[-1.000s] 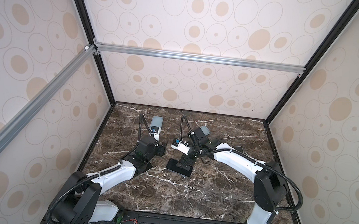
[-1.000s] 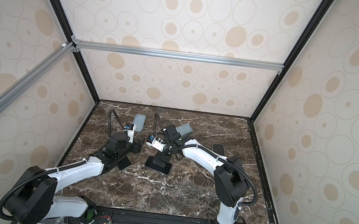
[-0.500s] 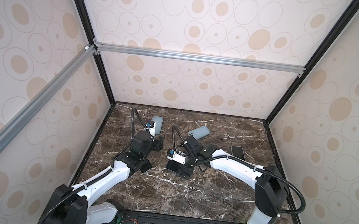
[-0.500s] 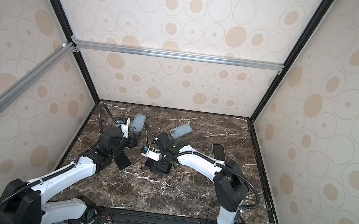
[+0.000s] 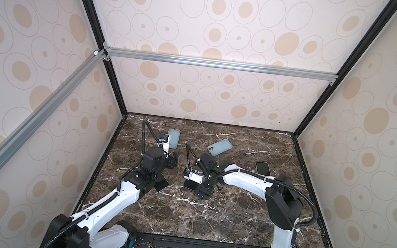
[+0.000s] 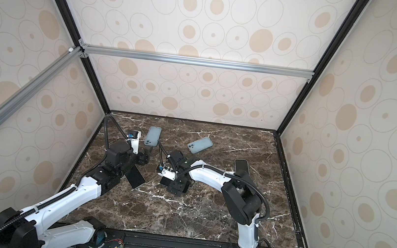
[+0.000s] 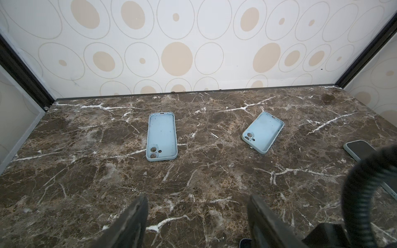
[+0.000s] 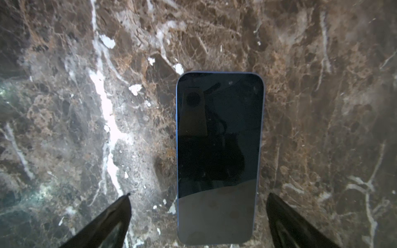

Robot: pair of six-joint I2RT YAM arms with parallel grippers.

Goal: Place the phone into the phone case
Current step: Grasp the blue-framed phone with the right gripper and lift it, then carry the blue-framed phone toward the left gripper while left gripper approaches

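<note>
While the right tool (image 8: 198,195) stands wide above the marble counter (image 8: 64,107), its two dark fingers (image 8: 111,216) flank one end of the phone (image 8: 219,154), with a clear gap on each side. The phone is blue-edged and lies flat and screen up on the counter, lengthwise between the fingers.

The left tool (image 7: 197,199) has its jaws apart with nothing between them. It points toward two pale blue cases farther back on the counter and is well short of both.

The straight phone case (image 7: 161,137) lies hollow side up, with its camera cut-outs at the end nearer the tool. The slanted phone case (image 7: 263,132) also lies hollow side up. It is turned at an angle and lies well apart from the first; both cases are empty.

The cased phone (image 7: 358,150) is a dark screen in a pale shell. It lies flat near the right arm and is partly hidden by a black cable.
</note>
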